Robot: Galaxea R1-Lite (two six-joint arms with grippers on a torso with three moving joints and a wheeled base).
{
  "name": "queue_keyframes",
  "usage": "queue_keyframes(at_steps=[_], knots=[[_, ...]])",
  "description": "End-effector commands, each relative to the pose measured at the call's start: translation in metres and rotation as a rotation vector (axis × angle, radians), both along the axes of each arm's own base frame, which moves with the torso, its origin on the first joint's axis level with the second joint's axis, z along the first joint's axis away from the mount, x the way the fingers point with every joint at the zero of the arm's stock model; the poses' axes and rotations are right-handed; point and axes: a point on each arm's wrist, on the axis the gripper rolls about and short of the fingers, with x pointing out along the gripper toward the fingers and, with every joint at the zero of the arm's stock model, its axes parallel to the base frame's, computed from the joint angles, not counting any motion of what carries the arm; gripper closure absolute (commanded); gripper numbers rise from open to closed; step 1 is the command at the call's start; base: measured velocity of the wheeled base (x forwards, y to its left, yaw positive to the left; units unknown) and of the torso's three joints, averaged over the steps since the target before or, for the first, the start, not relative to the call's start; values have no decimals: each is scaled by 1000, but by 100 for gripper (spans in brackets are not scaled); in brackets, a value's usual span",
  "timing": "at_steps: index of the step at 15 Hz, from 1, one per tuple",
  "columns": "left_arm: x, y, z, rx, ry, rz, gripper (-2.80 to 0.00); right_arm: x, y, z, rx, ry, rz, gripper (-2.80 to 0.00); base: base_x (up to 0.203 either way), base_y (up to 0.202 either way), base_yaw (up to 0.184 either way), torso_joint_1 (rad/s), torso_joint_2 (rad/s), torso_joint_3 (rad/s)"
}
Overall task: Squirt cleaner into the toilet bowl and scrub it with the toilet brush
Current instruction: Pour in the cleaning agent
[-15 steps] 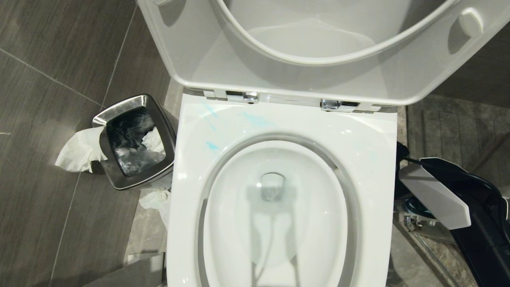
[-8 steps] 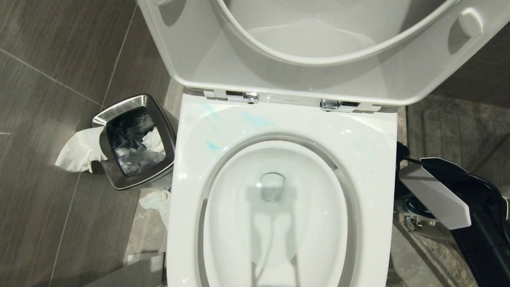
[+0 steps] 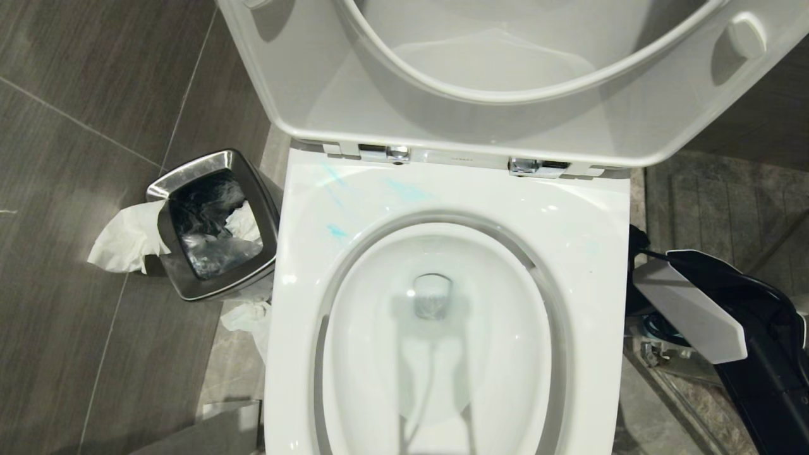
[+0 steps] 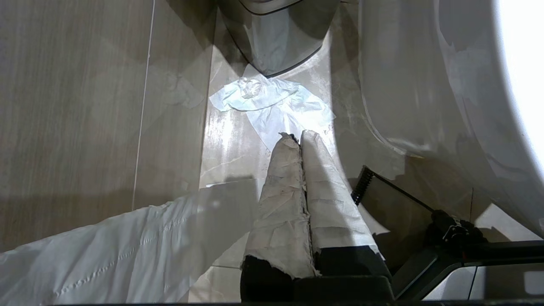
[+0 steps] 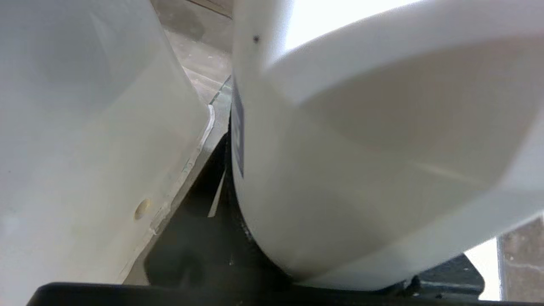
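Currently, the toilet bowl (image 3: 442, 354) fills the centre of the head view, with its seat and lid (image 3: 505, 82) raised upright behind the basin. Thin turquoise smears of cleaner (image 3: 338, 230) lie on the left rear part of the flat white rim, and a fainter trace sits further right near the hinges (image 3: 389, 152). The water in the basin shows little tint. The toilet brush does not appear in any view.

A small steel bin (image 3: 212, 224) stands on the floor just to the left of the bowl, lined with a dark bag; white tissue (image 3: 123, 237) hangs over its left edge, and more tissue (image 3: 249, 319) lies on the floor tiles (image 3: 76, 126) between bin and bowl.

The left gripper (image 4: 299, 138) hangs low beside the outer wall of the bowl, above the crumpled tissue on the floor; its two wrapped fingers (image 4: 280, 187) are pressed together and hold nothing.

The right arm (image 3: 695, 309) reaches down at the right side of the bowl. In the right wrist view a large white container (image 5: 361, 170) sits close against the camera beside another pale surface (image 5: 85, 127); the fingertips are hidden, so the state of the right jaws cannot be told
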Motion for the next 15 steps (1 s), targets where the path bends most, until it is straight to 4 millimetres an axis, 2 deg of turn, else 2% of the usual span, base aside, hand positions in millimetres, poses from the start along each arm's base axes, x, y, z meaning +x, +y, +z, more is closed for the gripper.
queue_keyframes(at_steps=[1,9,15], knots=[[0,0,0,0,2,-1,0,0,-1,0,-1,-7,-6,0,0,0,0,0,0,0],[0,0,0,0,2,-1,0,-2,-5,5,61,-6,-205,0,0,0,0,0,0,0],[0,0,0,0,3,-1,0,-20,-13,45,100,-28,-274,0,0,0,0,0,0,0]])
